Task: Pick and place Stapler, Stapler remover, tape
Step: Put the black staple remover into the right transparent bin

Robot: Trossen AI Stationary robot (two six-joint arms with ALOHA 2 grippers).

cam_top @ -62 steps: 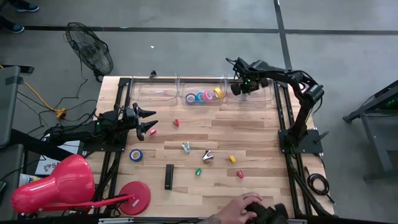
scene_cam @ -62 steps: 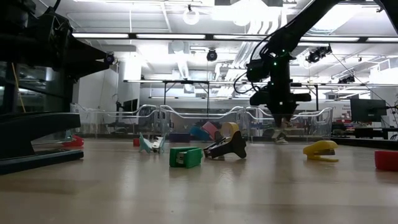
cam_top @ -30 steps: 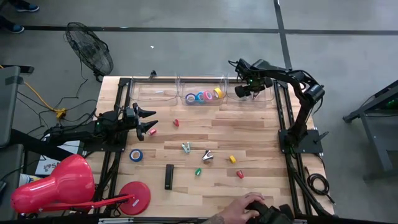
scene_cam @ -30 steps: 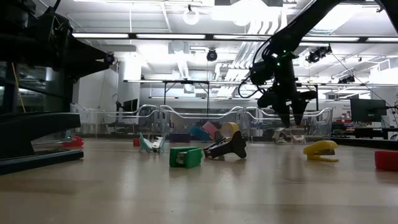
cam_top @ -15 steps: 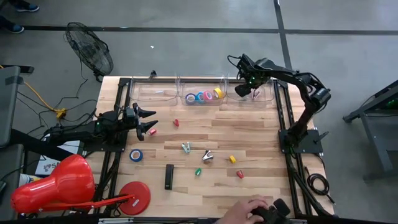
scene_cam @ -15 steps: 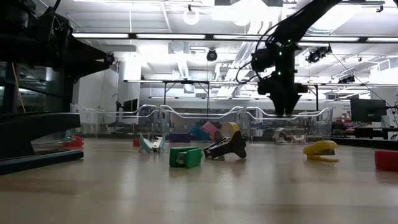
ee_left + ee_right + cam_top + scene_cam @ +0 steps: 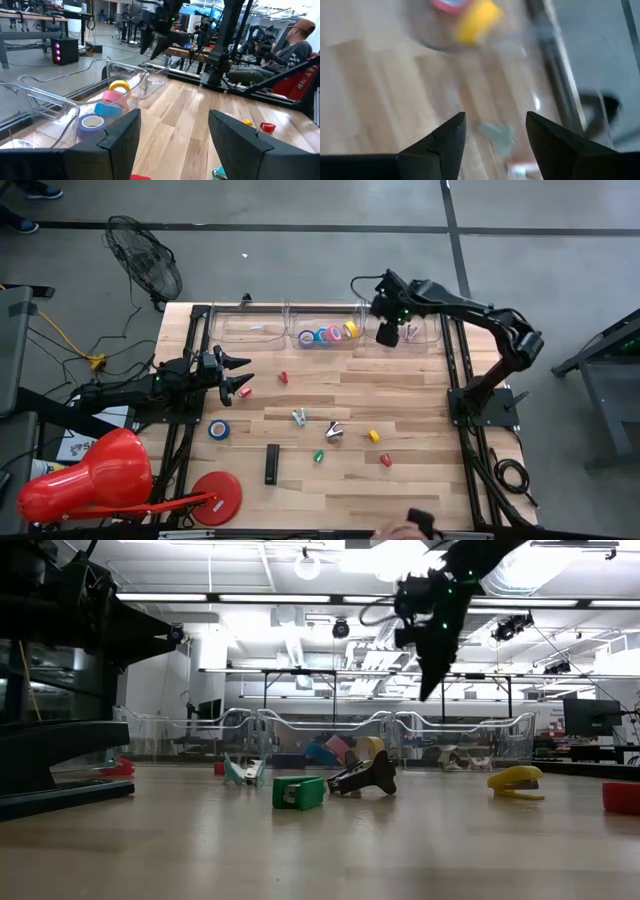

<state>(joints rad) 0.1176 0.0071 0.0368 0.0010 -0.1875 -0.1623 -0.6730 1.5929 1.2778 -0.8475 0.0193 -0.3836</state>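
Right tool (image 7: 385, 332) above clear bins (image 7: 330, 328) at tabletop (image 7: 400, 420) far edge, fingers apart, empty. Left tool (image 7: 243, 376) wide, empty, near left edge. Tape rolls (image 7: 328, 334) in middle bin; blue roll (image 7: 218, 429) near left edge.

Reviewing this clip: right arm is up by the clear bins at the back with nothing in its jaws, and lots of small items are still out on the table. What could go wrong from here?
1. The right gripper, open and empty, hangs close over the clear bins; a low swing could clip a wall.
2. The silver staple remover, green item and yellow item lie near each other, so a grab may nudge a neighbour.
3. The blue tape roll lies flat near the idle, open left gripper; it may be awkward to pinch.
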